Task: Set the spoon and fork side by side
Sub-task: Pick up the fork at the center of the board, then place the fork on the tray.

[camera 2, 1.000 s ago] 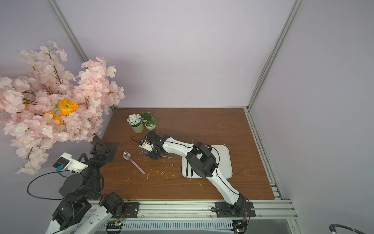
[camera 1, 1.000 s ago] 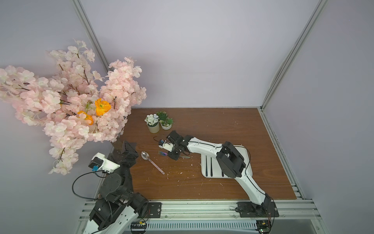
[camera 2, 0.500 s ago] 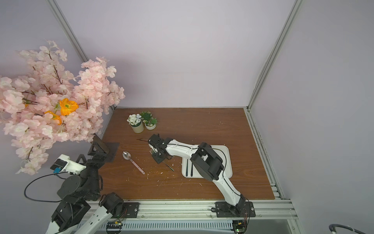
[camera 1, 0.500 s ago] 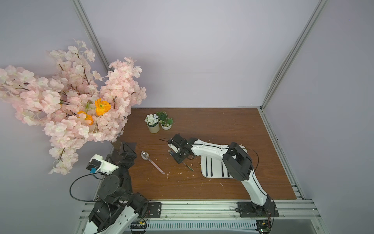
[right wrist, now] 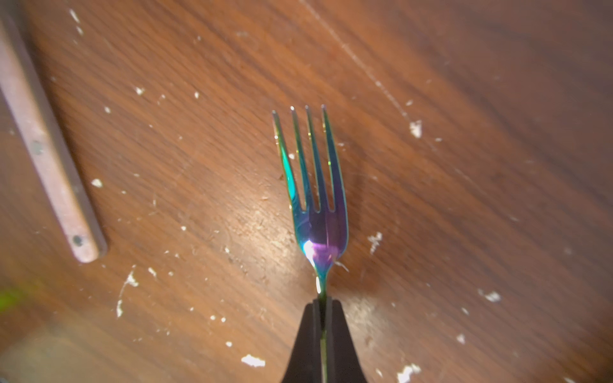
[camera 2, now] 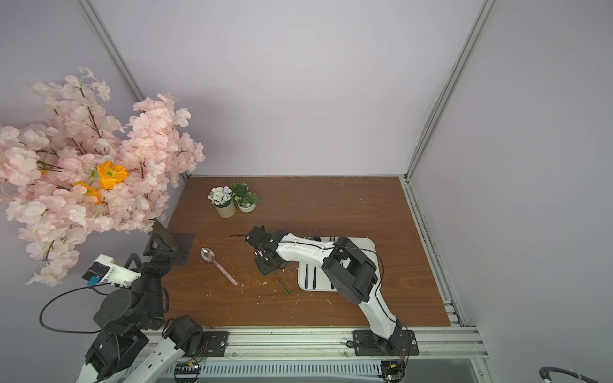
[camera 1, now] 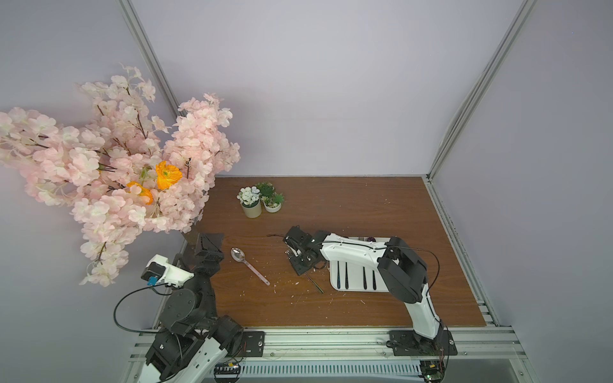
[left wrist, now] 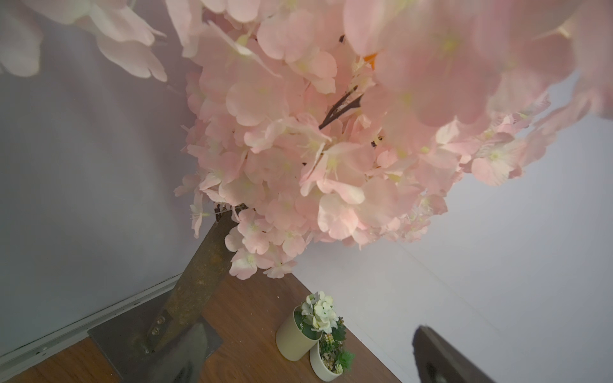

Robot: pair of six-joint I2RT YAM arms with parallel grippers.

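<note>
The right end effector [right wrist: 322, 306] was closed tight on the fork [right wrist: 315, 185], pinching the thin neck just behind the tines. That was probably the chosen spot because it lets the whole piece be steered without the handle swinging far. In a top view the fork's handle [camera 1: 315, 284] trailed toward the near right, ending just beside the white tray [camera 1: 351, 288], while the tines pointed far left. Whether the tines were clear of the wooden surface [camera 1: 348, 212] could not be told. The spoon [camera 1: 250, 267] lay flat on the surface to the left of the fork, apart from it, with its bowl far left and its handle near right. The two already ran roughly parallel, but what seemed to remain was setting the fork down on the tray. The left end effector [camera 1: 209, 243] sat open and empty at the left edge, by the blossom tree [camera 1: 132, 172], likely parked there to leave the right arm room. The two small potted plants [camera 1: 260, 200] stood close together at the far side.
</note>
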